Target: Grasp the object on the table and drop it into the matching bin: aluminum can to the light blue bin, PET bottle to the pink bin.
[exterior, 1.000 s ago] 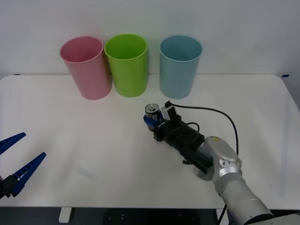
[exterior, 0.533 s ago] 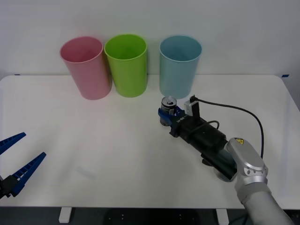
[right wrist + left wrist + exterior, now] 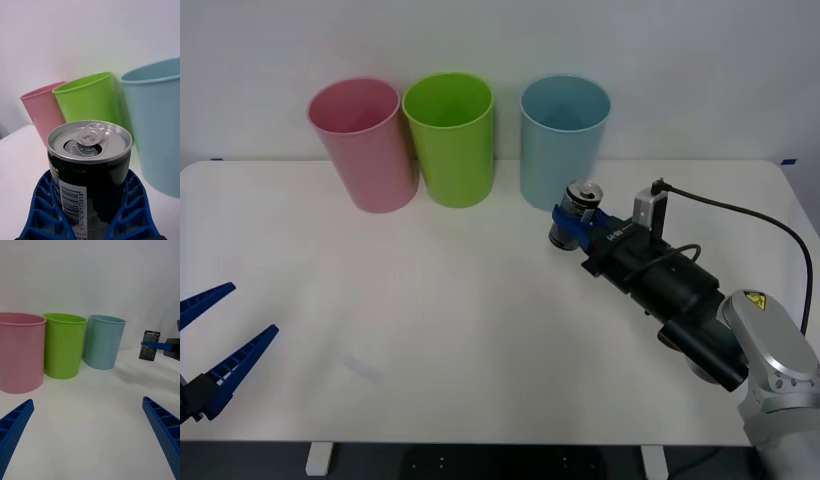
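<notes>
The aluminum can [image 3: 580, 205], dark grey with a silver top and pull tab, hangs in the air just in front of the light blue bin [image 3: 562, 145], at about half its height. My right gripper [image 3: 572, 223] is shut on the can's middle. In the right wrist view the can [image 3: 89, 157] stands upright between the blue fingers [image 3: 39, 204], with the light blue bin [image 3: 159, 123] close behind it. The pink bin [image 3: 365, 145] stands at the far left of the row. My left gripper [image 3: 218, 345] rests open at the table's near left edge.
A lime green bin [image 3: 450, 140] stands between the pink and light blue bins at the back of the white table [image 3: 400, 300]. The right arm and its black cable stretch over the table's right half. From the left wrist, the can [image 3: 149, 347] shows beside the light blue bin [image 3: 103, 341].
My right gripper has carried the can up off the table and to the right, from in front of the green bin to just in front of the light blue bin. The left arm has not moved.
</notes>
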Motion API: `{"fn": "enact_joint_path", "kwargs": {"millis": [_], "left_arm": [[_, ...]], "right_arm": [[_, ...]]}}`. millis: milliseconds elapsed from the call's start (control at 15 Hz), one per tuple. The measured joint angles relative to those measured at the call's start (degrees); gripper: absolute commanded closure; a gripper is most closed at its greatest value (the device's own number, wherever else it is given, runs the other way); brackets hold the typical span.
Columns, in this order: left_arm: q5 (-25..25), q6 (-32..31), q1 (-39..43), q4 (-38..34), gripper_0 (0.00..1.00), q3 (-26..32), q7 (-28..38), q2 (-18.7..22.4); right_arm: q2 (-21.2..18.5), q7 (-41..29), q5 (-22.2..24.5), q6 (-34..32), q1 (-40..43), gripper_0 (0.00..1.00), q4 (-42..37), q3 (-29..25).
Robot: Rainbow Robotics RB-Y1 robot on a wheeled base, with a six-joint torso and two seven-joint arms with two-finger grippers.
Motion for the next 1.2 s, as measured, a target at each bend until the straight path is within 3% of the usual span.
{"fn": "enact_joint_path", "kwargs": {"millis": [267, 600, 1200], "left_arm": [[0.0, 0.0, 0.0, 0.0, 0.00, 0.0, 0.0, 0.0], [0.0, 0.0, 0.0, 0.0, 0.00, 0.0, 0.0, 0.0], [0.0, 0.0, 0.0, 0.0, 0.00, 0.0, 0.0, 0.0]], "right_arm": [[-1.5, -6.0, 0.2, 0.4, 0.1, 1.00, -5.1, -1.3], [-3.6, -12.0, 4.1, 2.0, -1.7, 1.00, -11.2, -3.3], [-7.7, -16.2, 7.7, 3.8, -13.5, 1.00, -6.2, -5.4]]}}
